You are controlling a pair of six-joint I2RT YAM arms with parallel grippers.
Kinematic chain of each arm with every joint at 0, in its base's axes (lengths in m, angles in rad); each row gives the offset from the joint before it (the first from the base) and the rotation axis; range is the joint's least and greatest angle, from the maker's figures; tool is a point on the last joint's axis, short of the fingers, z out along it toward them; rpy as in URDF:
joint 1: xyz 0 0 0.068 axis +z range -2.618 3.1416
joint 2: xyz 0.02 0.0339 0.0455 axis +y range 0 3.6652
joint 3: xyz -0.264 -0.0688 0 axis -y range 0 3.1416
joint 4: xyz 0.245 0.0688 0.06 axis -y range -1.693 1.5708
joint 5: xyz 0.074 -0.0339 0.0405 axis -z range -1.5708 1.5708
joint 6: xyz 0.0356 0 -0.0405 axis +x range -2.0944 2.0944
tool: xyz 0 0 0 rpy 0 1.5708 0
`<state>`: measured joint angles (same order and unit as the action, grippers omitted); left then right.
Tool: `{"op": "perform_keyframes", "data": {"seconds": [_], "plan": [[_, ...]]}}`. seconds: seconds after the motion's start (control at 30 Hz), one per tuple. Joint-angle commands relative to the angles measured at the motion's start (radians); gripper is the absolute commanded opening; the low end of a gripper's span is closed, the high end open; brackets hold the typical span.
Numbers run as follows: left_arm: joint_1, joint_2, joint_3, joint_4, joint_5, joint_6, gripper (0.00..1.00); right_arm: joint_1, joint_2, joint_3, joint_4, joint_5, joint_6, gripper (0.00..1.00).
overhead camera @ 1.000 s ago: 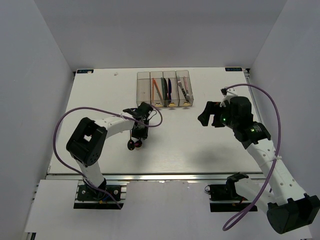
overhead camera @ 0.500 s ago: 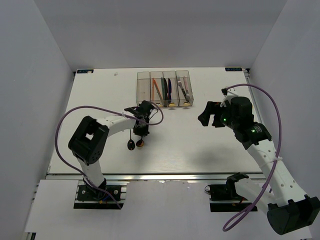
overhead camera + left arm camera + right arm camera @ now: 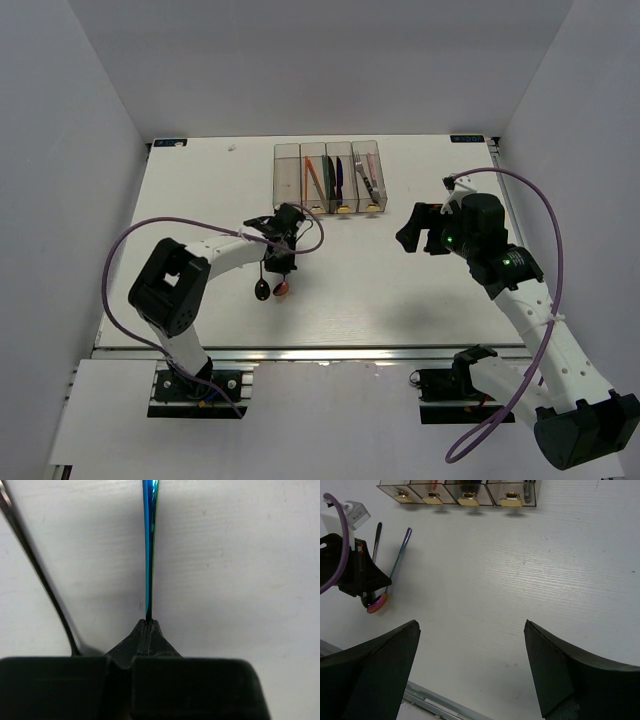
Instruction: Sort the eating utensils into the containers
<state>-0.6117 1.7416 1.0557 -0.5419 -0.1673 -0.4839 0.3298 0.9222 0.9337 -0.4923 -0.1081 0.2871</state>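
Note:
The containers (image 3: 328, 178) stand in a row at the table's back, with several utensils in them; their yellow-tabbed ends show in the right wrist view (image 3: 460, 489). My left gripper (image 3: 280, 262) is shut on a slim iridescent blue-pink spoon (image 3: 149, 545), pinching its handle edge-on (image 3: 148, 621). The spoon's pinkish bowl (image 3: 281, 288) rests near the table and also shows in the right wrist view (image 3: 377, 603). A black spoon (image 3: 262, 290) lies just left of it (image 3: 35, 570). My right gripper (image 3: 408, 232) is open and empty (image 3: 471, 625) over the right of the table.
The white table (image 3: 400, 290) has walls on three sides. A metal rail (image 3: 440, 702) runs along the near edge. The left arm's purple cable (image 3: 200, 225) loops above the table's left part.
The left arm's elbow has shifted a little down and left, while its gripper stays at the iridescent spoon. The right arm has not moved.

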Motion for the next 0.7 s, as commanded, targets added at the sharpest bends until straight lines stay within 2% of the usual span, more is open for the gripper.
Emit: {"op": "perform_keyframes", "data": {"seconds": [0.0,0.13,0.23,0.37,0.57,0.6,0.63,0.67], "plan": [[-0.008,-0.138,0.035,-0.073,0.006,-0.019,0.00,0.006,-0.017,0.020,0.021,0.001,-0.002,0.89],[-0.006,-0.195,0.145,-0.147,-0.061,-0.021,0.00,0.005,-0.016,0.027,0.018,0.018,-0.006,0.89],[-0.003,-0.160,0.272,-0.207,-0.154,-0.013,0.00,0.006,-0.013,0.030,0.018,0.015,-0.005,0.89],[0.024,-0.025,0.489,-0.260,-0.221,-0.001,0.00,0.006,-0.002,0.030,0.026,0.013,-0.003,0.89],[0.105,0.329,1.001,-0.352,-0.305,0.059,0.00,0.006,0.000,0.030,0.015,0.024,-0.017,0.89],[0.115,0.373,1.065,-0.363,-0.295,0.074,0.00,0.006,-0.002,0.027,0.017,0.025,-0.017,0.89],[0.136,0.469,1.212,-0.383,-0.285,0.080,0.00,0.008,-0.003,0.024,0.017,0.028,-0.019,0.89],[0.145,0.511,1.271,-0.403,-0.255,0.102,0.00,0.008,-0.005,0.022,0.015,0.030,-0.020,0.89]]}}
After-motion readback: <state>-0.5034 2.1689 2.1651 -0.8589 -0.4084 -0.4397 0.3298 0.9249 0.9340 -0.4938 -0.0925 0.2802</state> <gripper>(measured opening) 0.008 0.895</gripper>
